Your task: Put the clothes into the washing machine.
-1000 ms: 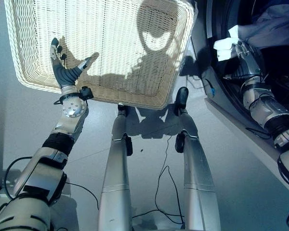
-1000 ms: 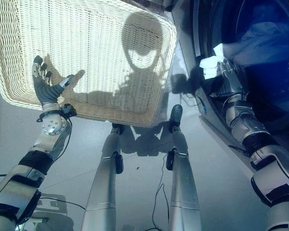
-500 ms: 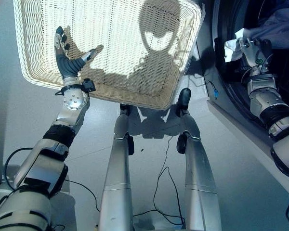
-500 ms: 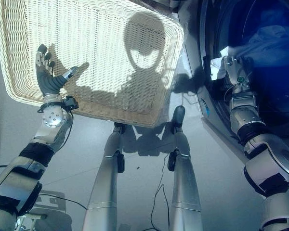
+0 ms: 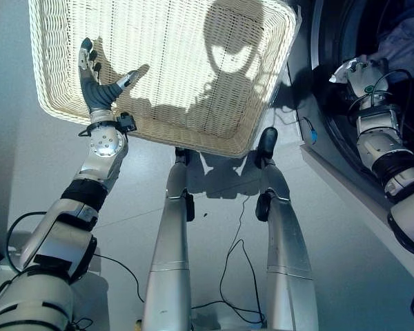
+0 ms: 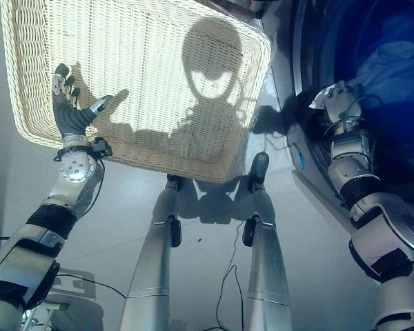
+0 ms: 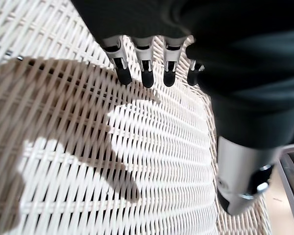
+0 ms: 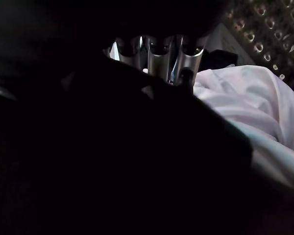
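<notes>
On the left, the left hand [image 5: 96,86] hangs over the wicker basket [image 6: 159,76], fingers spread wide, holding nothing. At the right, the right hand [image 5: 355,72] is in the washing machine [image 6: 310,103] w/ the clothes [image 8: 245,98] (fingers: can't tell). Cloth looks soft, light, floppy; pinch a bunched fold.

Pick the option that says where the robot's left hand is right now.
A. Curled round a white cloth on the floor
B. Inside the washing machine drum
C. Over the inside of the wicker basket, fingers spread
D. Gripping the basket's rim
C: in the left eye view the left hand is raised with fingers straight and spread over the weave of the wicker basket, holding nothing.
</notes>
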`<state>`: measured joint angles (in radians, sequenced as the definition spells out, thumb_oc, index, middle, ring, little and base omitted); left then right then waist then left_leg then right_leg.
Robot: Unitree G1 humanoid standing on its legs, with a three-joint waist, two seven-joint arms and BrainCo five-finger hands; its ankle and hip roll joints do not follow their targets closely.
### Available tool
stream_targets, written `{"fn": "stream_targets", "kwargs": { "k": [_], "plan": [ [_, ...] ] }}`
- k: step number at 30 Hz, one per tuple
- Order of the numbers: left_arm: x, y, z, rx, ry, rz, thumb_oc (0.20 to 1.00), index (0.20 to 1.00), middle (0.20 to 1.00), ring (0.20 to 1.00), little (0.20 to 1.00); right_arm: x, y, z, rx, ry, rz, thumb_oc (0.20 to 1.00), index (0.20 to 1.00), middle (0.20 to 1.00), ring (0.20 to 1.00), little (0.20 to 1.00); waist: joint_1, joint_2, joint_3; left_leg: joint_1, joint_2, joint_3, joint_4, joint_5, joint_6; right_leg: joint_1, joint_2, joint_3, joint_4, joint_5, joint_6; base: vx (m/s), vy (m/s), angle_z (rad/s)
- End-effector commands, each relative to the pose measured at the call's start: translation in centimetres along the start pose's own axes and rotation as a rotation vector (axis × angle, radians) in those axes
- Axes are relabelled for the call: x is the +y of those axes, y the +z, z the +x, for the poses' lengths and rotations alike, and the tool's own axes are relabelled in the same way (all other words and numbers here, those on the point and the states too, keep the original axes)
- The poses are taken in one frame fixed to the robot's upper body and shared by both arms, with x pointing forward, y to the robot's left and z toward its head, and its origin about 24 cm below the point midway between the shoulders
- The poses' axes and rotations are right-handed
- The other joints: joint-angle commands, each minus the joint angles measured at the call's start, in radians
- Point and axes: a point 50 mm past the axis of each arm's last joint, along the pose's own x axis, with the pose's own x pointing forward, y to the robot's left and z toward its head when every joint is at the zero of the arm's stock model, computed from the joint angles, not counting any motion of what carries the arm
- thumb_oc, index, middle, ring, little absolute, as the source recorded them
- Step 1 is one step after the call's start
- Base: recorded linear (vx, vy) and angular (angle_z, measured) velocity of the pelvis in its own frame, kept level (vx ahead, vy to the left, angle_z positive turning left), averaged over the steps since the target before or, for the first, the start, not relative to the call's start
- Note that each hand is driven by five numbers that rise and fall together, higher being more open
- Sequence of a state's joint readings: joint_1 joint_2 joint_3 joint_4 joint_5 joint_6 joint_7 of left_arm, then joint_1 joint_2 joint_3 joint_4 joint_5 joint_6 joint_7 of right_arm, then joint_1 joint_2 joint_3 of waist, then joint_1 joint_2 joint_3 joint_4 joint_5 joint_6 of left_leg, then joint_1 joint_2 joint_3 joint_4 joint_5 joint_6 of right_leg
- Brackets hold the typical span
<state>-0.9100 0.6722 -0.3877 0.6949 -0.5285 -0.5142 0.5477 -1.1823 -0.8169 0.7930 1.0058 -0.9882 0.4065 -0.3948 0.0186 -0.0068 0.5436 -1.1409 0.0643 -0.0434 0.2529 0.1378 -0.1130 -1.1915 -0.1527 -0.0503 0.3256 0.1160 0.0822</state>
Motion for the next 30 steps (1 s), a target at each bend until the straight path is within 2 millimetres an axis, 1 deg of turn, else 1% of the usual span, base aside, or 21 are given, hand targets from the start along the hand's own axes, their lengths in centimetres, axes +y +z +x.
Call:
{"fn": "stream_targets", "kwargs": {
  "k": [1, 3, 5, 6, 7, 9, 10, 11, 12, 13, 14, 15, 16, 17, 18, 19, 21, 24, 25, 29, 30],
  "plan": [
    [1.0, 0.5, 0.2, -0.037, 0.062, -0.069, 1.000, 1.000, 1.000, 1.000, 1.000, 3.2, -6.8, -0.9, 0.268, 0.159, -0.011, 0.200, 0.200, 0.200, 0.200, 0.200, -0.008, 0.039, -0.024, -0.016, -0.027, -0.029, 0.027, -0.029, 0.030, 0.024, 0.056, -0.059, 0.019, -0.007, 0.037, 0.00, 0.000, 0.00],
    [1.0, 0.5, 0.2, -0.036, 0.063, -0.071, 1.000, 1.000, 1.000, 1.000, 1.000, 3.8, -7.0, -1.3, 0.347, 0.181, 0.131, 0.200, 0.200, 0.200, 0.200, 0.200, -0.008, 0.040, -0.024, -0.016, -0.028, -0.029, 0.027, -0.029, 0.029, 0.024, 0.059, -0.058, 0.020, -0.007, 0.036, 0.00, 0.000, 0.00],
    [1.0, 0.5, 0.2, -0.033, 0.061, -0.076, 1.000, 1.000, 1.000, 1.000, 1.000, 4.8, -7.5, -2.0, 0.537, 0.220, 0.439, 0.200, 0.200, 0.200, 0.200, 0.200, -0.008, 0.044, -0.024, -0.015, -0.029, -0.029, 0.026, -0.032, 0.029, 0.024, 0.060, -0.054, 0.019, -0.009, 0.035, 0.00, 0.000, 0.00],
    [1.0, 0.5, 0.2, -0.033, 0.060, -0.076, 1.000, 1.000, 1.000, 1.000, 1.000, 4.8, -7.5, -2.0, 0.553, 0.217, 0.462, 0.200, 0.200, 0.200, 0.200, 0.200, -0.007, 0.044, -0.024, -0.015, -0.029, -0.029, 0.027, -0.032, 0.029, 0.024, 0.060, -0.054, 0.020, -0.009, 0.035, 0.00, 0.000, 0.00],
    [1.0, 0.5, 0.2, -0.033, 0.060, -0.076, 1.000, 1.000, 1.000, 1.000, 1.000, 5.0, -7.7, -2.1, 0.624, 0.216, 0.570, 0.200, 0.200, 0.200, 0.200, 0.200, -0.008, 0.045, -0.024, -0.017, -0.030, -0.030, 0.030, -0.034, 0.029, 0.023, 0.061, -0.053, 0.020, -0.009, 0.035, 0.00, 0.000, 0.00],
    [1.2, 0.4, 0.2, -0.028, 0.061, -0.075, 1.000, 1.000, 1.000, 1.000, 1.000, 5.7, -8.2, -2.8, 0.853, 0.224, 0.899, 0.200, 0.200, 0.200, 0.200, 0.200, -0.006, 0.047, -0.024, -0.016, -0.030, -0.033, 0.036, -0.043, 0.028, 0.024, 0.061, -0.052, 0.025, -0.014, 0.033, 0.00, 0.000, 0.00],
    [1.4, 0.3, 0.1, -0.024, 0.065, -0.074, 1.000, 1.000, 1.000, 1.000, 1.000, 6.0, -8.7, -3.0, 0.984, 0.195, 1.071, 0.200, 0.200, 0.200, 0.200, 0.200, -0.009, 0.047, -0.024, -0.014, -0.028, -0.034, 0.039, -0.049, 0.027, 0.026, 0.061, -0.051, 0.024, -0.016, 0.034, 0.00, 0.000, 0.00],
    [1.6, 0.2, 0.0, -0.022, 0.065, -0.071, 1.000, 1.000, 1.000, 1.000, 1.000, 6.2, -9.3, -3.3, 1.060, 0.178, 1.163, 0.200, 0.200, 0.200, 0.200, 0.200, -0.008, 0.046, -0.024, -0.011, -0.028, -0.035, 0.040, -0.054, 0.027, 0.030, 0.062, -0.051, 0.023, -0.016, 0.034, 0.00, 0.000, 0.00],
    [1.9, -0.1, -0.4, -0.020, 0.069, -0.067, 1.000, 1.000, 1.000, 1.000, 1.000, 6.0, -10.4, -3.3, 1.191, 0.093, 1.343, 0.200, 0.200, 0.200, 0.200, 0.200, -0.012, 0.044, -0.024, -0.008, -0.027, -0.038, 0.042, -0.062, 0.026, 0.034, 0.061, -0.050, 0.019, -0.016, 0.035, 0.01, -0.030, -0.01],
    [2.1, -0.2, -0.6, -0.020, 0.069, -0.063, 1.000, 1.000, 1.000, 1.000, 1.000, 5.7, -11.0, -3.3, 1.272, 0.004, 1.447, 0.200, 0.200, 0.200, 0.200, 0.200, -0.012, 0.041, -0.024, -0.007, -0.026, -0.040, 0.044, -0.067, 0.026, 0.037, 0.061, -0.050, 0.017, -0.015, 0.036, 0.01, -0.033, -0.01],
    [2.2, -0.3, -0.8, -0.020, 0.071, -0.061, 1.000, 1.000, 1.000, 1.000, 1.000, 5.5, -11.6, -3.3, 1.311, -0.048, 1.506, 0.200, 0.200, 0.200, 0.200, 0.200, -0.014, 0.040, -0.024, -0.005, -0.026, -0.042, 0.042, -0.070, 0.027, 0.038, 0.062, -0.049, 0.014, -0.014, 0.037, 0.00, -0.043, -0.01],
    [2.5, -0.5, -1.5, -0.021, 0.079, -0.056, 1.000, 1.000, 1.000, 1.000, 1.000, 4.6, -13.1, -3.2, 1.426, -0.240, 1.709, 0.200, 0.200, 0.200, 0.200, 0.200, -0.018, 0.032, -0.024, 0.000, -0.028, -0.048, 0.040, -0.079, 0.029, 0.043, 0.066, -0.048, 0.006, -0.011, 0.039, 0.00, -0.036, -0.01],
    [2.6, -0.6, -1.7, -0.020, 0.082, -0.055, 1.000, 1.000, 1.000, 1.000, 1.000, 4.3, -13.4, -3.2, 1.448, -0.288, 1.744, 0.200, 0.200, 0.200, 0.200, 0.200, -0.020, 0.029, -0.024, 0.002, -0.028, -0.048, 0.040, -0.081, 0.029, 0.046, 0.067, -0.047, 0.004, -0.010, 0.040, 0.00, -0.035, -0.02],
    [2.8, -0.7, -2.1, -0.020, 0.085, -0.051, 1.000, 1.000, 1.000, 1.000, 1.000, 3.9, -14.2, -3.2, 1.482, -0.383, 1.804, 0.200, 0.200, 0.200, 0.200, 0.200, -0.022, 0.023, -0.024, 0.007, -0.026, -0.048, 0.038, -0.084, 0.030, 0.051, 0.069, -0.048, 0.001, -0.008, 0.041, 0.00, 0.000, 0.00],
    [3.0, -0.9, -2.5, -0.018, 0.091, -0.050, 1.000, 1.000, 1.000, 1.000, 1.000, 2.9, -15.9, -3.3, 1.530, -0.569, 1.903, 0.200, 0.200, 0.200, 0.200, 0.200, -0.026, 0.014, -0.024, 0.015, -0.024, -0.046, 0.034, -0.085, 0.031, 0.059, 0.072, -0.048, -0.002, -0.004, 0.041, 0.00, 0.000, 0.00],
    [3.1, -0.9, -2.6, -0.016, 0.093, -0.050, 1.000, 1.000, 1.000, 1.000, 1.000, 2.6, -16.2, -3.3, 1.537, -0.604, 1.917, 0.200, 0.200, 0.200, 0.200, 0.200, -0.027, 0.012, -0.024, 0.017, -0.023, -0.046, 0.034, -0.085, 0.032, 0.061, 0.074, -0.048, -0.002, -0.004, 0.041, 0.00, 0.000, 0.00],
    [3.4, -1.0, -2.7, -0.009, 0.097, -0.048, 1.000, 1.000, 1.000, 1.000, 1.000, 1.7, -18.0, -3.6, 1.571, -0.753, 1.977, 0.200, 0.200, 0.200, 0.200, 0.200, -0.034, 0.002, -0.024, 0.029, -0.019, -0.042, 0.031, -0.085, 0.033, 0.070, 0.076, -0.048, 0.002, -0.005, 0.040, 0.00, 0.006, -0.02],
    [3.6, -0.8, -2.4, -0.008, 0.090, -0.040, 1.000, 1.000, 1.000, 1.000, 1.000, 0.3, -20.5, -4.2, 1.623, -0.999, 1.973, 0.200, 0.200, 0.200, 0.200, 0.200, -0.039, -0.011, -0.024, 0.048, -0.017, -0.041, 0.023, -0.085, 0.037, 0.085, 0.079, -0.048, -0.001, -0.006, 0.038, 0.00, 0.003, -0.05],
    [4.0, -0.9, -2.2, -0.005, 0.088, -0.035, 1.000, 1.000, 1.000, 1.000, 1.000, -0.5, -21.8, -4.7, 1.663, -1.124, 1.935, 0.200, 0.200, 0.200, 0.200, 0.200, -0.039, -0.013, -0.024, 0.055, -0.017, -0.043, 0.021, -0.084, 0.038, 0.093, 0.080, -0.047, -0.001, -0.008, 0.036, 0.00, -0.005, -0.04],
    [4.5, -1.0, -2.0, 0.010, 0.086, -0.031, 1.000, 1.000, 1.000, 1.000, 1.000, -1.3, -22.9, -5.1, 1.674, -1.235, 1.869, 0.200, 0.200, 0.200, 0.200, 0.200, -0.040, -0.016, -0.024, 0.061, -0.015, -0.043, 0.024, -0.084, 0.040, 0.101, 0.078, -0.052, 0.004, -0.010, 0.035, 0.00, -0.012, -0.01],
    [4.6, -1.0, -1.9, 0.015, 0.086, -0.031, 1.000, 1.000, 1.000, 1.000, 1.000, -1.3, -22.8, -4.8, 1.630, -1.176, 1.890, 0.580, 0.580, 0.580, 0.580, 0.580, -0.040, -0.016, -0.024, 0.060, -0.014, -0.043, 0.028, -0.084, 0.039, 0.102, 0.078, -0.054, 0.007, -0.011, 0.035, 0.00, 0.000, 0.00]
  ]
}}
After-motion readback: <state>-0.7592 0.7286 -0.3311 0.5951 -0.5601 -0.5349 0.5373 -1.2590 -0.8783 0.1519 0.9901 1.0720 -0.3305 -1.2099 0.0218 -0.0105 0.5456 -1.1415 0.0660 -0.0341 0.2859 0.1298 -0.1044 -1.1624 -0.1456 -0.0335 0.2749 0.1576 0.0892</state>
